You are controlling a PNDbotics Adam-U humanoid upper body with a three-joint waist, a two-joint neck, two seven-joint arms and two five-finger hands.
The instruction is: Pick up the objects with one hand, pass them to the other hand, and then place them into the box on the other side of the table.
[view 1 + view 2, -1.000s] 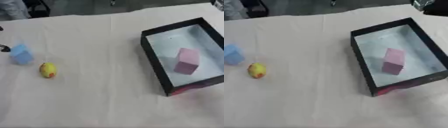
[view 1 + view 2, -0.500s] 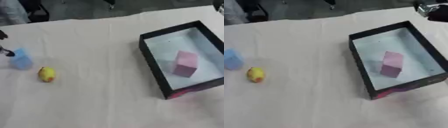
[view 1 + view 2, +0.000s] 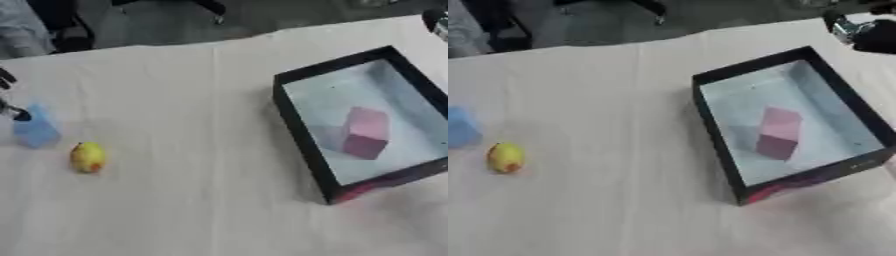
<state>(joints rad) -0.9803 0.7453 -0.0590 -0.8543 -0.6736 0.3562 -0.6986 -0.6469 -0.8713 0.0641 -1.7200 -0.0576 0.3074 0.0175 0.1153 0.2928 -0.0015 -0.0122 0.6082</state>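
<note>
left hand (image 3: 9, 112) at the blue block (image 3: 37, 131), not grasping yet, needs a grip before handing off

Left hand (image 3: 9, 112) closed in on the blue block (image 3: 36, 131), from beside its upper corner to just above its upper left edge. Right hand (image 3: 866, 34) came further into the right eye view's upper right corner, beyond the box (image 3: 715, 135).
</note>
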